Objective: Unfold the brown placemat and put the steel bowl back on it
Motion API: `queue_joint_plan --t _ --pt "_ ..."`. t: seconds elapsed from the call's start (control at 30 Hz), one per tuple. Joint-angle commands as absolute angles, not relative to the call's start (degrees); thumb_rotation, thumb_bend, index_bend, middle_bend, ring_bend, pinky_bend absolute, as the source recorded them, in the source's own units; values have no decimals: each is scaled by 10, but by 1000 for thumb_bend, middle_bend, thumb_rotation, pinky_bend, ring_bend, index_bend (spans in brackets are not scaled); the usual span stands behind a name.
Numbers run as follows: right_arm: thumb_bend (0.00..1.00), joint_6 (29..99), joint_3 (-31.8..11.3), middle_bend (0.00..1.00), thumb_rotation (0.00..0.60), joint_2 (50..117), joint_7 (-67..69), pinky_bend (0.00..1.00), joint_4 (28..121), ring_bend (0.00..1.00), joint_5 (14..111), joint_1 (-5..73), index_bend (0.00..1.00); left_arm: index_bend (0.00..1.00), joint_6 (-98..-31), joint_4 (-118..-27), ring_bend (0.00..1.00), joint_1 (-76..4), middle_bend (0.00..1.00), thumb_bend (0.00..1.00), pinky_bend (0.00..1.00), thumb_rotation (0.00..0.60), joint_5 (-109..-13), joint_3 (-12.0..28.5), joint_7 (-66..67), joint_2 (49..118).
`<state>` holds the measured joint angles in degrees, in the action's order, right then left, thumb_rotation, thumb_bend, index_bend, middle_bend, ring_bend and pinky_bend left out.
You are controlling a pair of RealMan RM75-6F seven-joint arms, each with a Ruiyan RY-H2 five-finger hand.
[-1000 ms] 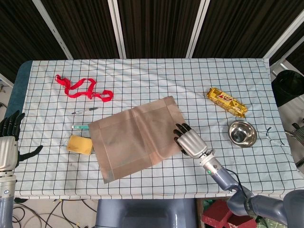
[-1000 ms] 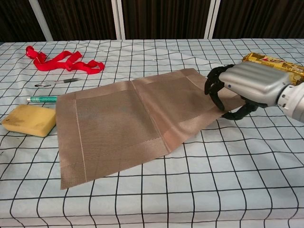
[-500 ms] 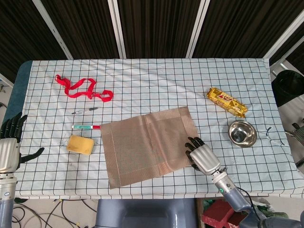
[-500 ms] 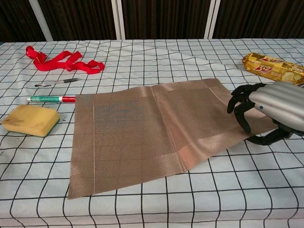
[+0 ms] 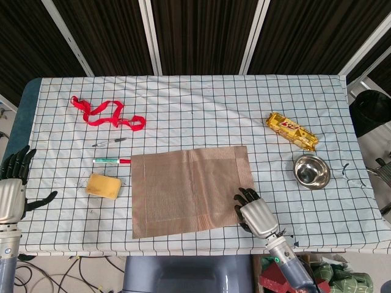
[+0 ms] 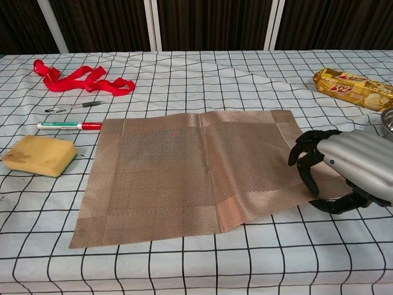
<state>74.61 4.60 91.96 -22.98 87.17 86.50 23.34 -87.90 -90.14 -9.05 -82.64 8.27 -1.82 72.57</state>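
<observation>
The brown placemat lies unfolded and flat on the checked cloth, near the front edge, with a faint crease down its middle. My right hand pinches the mat's near right corner, fingers curled on top and the thumb below. The steel bowl stands upright on the cloth to the right of the mat, apart from it; only a sliver of the bowl shows in the chest view. My left hand hangs off the table's left edge, fingers spread, holding nothing.
A yellow sponge and a red-capped marker lie just left of the mat. A pen and a red ribbon lie further back left. A gold snack packet lies behind the bowl.
My right hand has pulled back toward the front edge, dragging the mat's corner with it. The mat has slid right and forward, uncovered the marker and turned square to the table.
</observation>
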Motion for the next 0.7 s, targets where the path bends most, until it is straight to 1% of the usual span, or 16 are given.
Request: queue_joint_plan --t 0.03,0.37,0.47,0.5,0.53,0.57,0.6,0.67,0.7 --pt "472 745 48 291 600 920 -229 185 877 135 864 228 675 48 -879 -901 0 -91 0 28 0 600 -827 82 -18 726" --pt "472 741 49 290 600 920 -231 185 882 135 873 215 675 48 -879 -902 0 -90 0 28 0 600 -828 82 -17 726" --pt "468 738 49 267 600 919 -235 185 882 135 878 214 670 48 -879 -902 0 -90 0 28 0 600 -828 82 -17 726" --pt "445 737 49 237 600 919 -237 185 882 133 878 213 632 48 -879 -902 0 -90 0 28 0 600 -827 82 -17 726" --pt "412 736 48 202 600 918 -238 185 882 127 877 213 569 48 -878 -902 0 -90 0 28 0 600 -827 82 -16 726" --pt "377 733 48 171 600 917 -242 184 884 120 875 212 501 48 -878 -902 0 -90 0 27 0 600 -827 82 -16 726" --pt "317 730 48 127 600 915 -246 184 886 107 874 212 390 48 -878 -902 0 -90 0 28 0 600 -827 82 -16 726" --pt "241 726 49 73 600 911 -257 182 892 85 871 210 259 48 -877 -902 0 -90 0 28 0 600 -826 82 -16 726" --pt "216 724 49 54 600 908 -263 181 896 75 869 209 218 48 -877 -902 0 -90 0 28 0 600 -826 82 -16 726"
